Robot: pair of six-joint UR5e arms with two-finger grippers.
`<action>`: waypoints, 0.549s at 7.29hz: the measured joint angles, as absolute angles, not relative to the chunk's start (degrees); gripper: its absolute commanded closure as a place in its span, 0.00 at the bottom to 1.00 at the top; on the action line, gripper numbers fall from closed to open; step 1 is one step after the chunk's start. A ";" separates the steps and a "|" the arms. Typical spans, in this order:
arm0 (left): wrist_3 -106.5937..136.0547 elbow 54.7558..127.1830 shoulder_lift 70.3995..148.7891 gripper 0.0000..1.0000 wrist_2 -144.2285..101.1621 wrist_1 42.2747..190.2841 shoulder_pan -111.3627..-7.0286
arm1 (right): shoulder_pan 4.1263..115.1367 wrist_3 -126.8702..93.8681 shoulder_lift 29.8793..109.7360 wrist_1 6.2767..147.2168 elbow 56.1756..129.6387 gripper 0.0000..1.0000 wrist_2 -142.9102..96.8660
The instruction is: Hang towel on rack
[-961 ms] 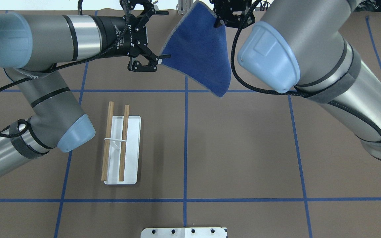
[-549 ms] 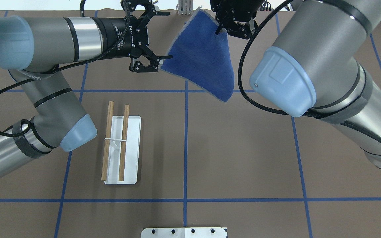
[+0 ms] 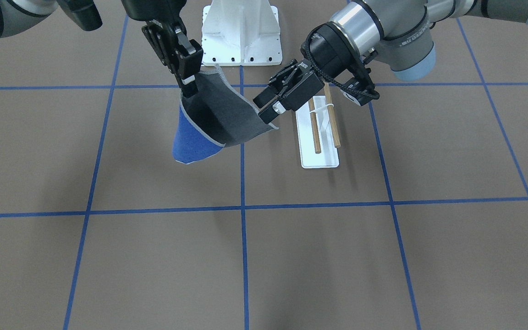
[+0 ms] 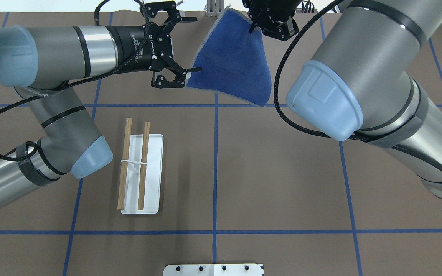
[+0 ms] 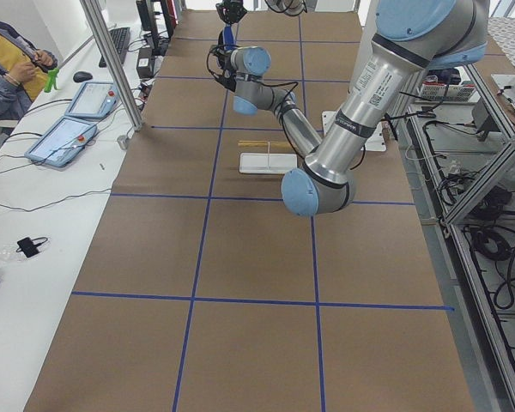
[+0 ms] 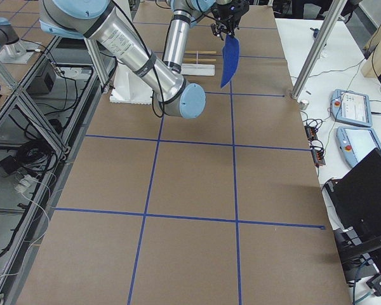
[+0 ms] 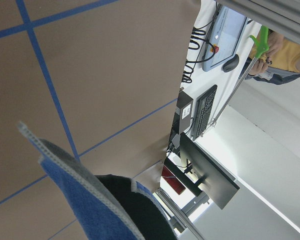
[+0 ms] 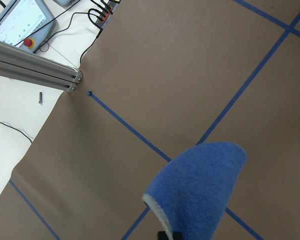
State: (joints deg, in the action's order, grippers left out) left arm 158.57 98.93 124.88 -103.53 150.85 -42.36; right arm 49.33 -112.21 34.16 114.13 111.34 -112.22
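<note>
The towel (image 4: 232,65) hangs in the air over the far middle of the table, blue side toward the robot. Its dark grey side (image 3: 225,114) shows in the front view. My right gripper (image 4: 252,27) is shut on its top corner (image 3: 187,85). My left gripper (image 4: 198,43) points at the towel's left edge with its jaws spread apart. Its lower finger overlaps the towel's left corner, also in the front view (image 3: 268,107). The rack (image 4: 140,168), two wooden dowels on a white base plate (image 3: 320,158), stands on the table nearer the robot and is bare.
A large white bolted pedestal (image 3: 241,27) sits at the robot's base (image 4: 213,269). Blue tape lines grid the brown table. The operators' bench with tablets (image 6: 350,105) and an aluminium post (image 6: 317,44) lie past the far table edge.
My left gripper has stayed about where it was. The right gripper has shifted a little, and the towel's lower and left corners have swung. Both grippers' states look unchanged.
</note>
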 measured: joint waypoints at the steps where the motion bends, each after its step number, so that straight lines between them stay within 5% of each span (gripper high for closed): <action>1: 158.71 98.91 124.88 0.04 -103.54 151.15 -42.21 | 49.28 -112.17 34.14 113.45 111.36 1.00 -111.66; 4: 158.73 98.88 124.82 0.45 -103.55 152.43 -41.66 | 48.67 -110.74 33.95 112.88 111.50 1.00 -110.19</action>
